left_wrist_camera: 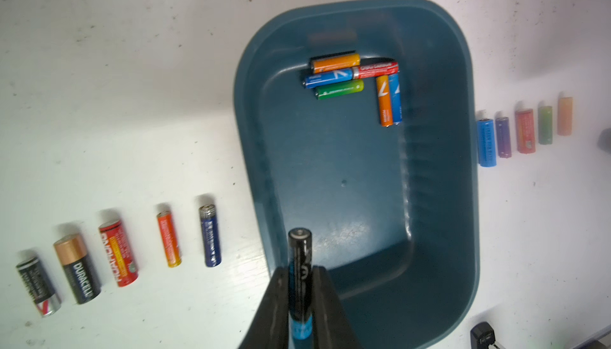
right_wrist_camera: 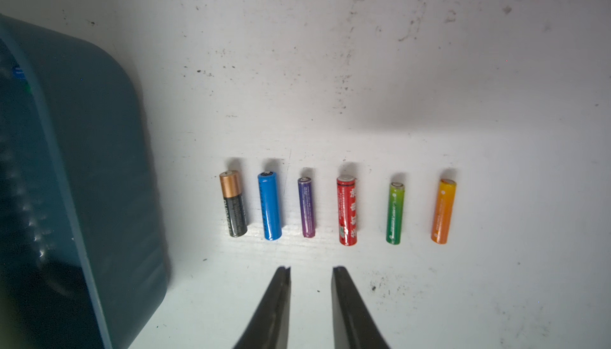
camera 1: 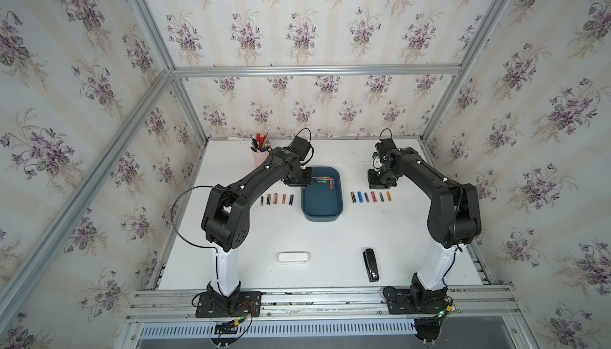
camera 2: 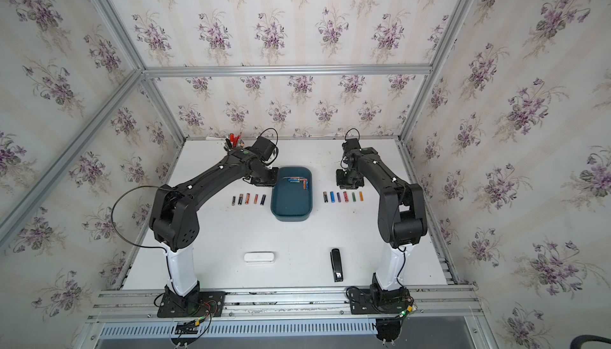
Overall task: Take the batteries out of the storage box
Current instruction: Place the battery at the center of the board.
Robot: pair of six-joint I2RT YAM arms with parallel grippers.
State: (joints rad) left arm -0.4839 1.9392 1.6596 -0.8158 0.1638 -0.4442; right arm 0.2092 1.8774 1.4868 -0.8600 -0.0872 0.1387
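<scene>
Top views, box: the box (camera 1: 322, 207) sits mid-table (camera 1: 330, 264), open side up; its long axis runs 12 to 6
Top views, batteries: batteries (camera 1: 324, 180) cluster at its 12 o'clock end, nearer 1; most lie 9 to 3, two lie 12 to 6
Top views, rows: left row (camera 1: 276, 199) of five at the box's 9 o'clock; right row (camera 1: 370, 196) of six at its 3 o'clock; each cell lies 12 to 6, clear of the box
Left wrist, left gripper (left_wrist_camera: 300, 269): pinching a black battery (left_wrist_camera: 299, 251); its long axis runs along the fingers, one end past the tips, above the box wall nearest the left row
Left wrist, box: six batteries show; four one way, two square to them
Right wrist, right gripper (right_wrist_camera: 311, 269): fingers slightly apart, nothing between; above bare table, near the right row
Right wrist, right row: parallel, none touching; box wall beside the copper-black end
</scene>
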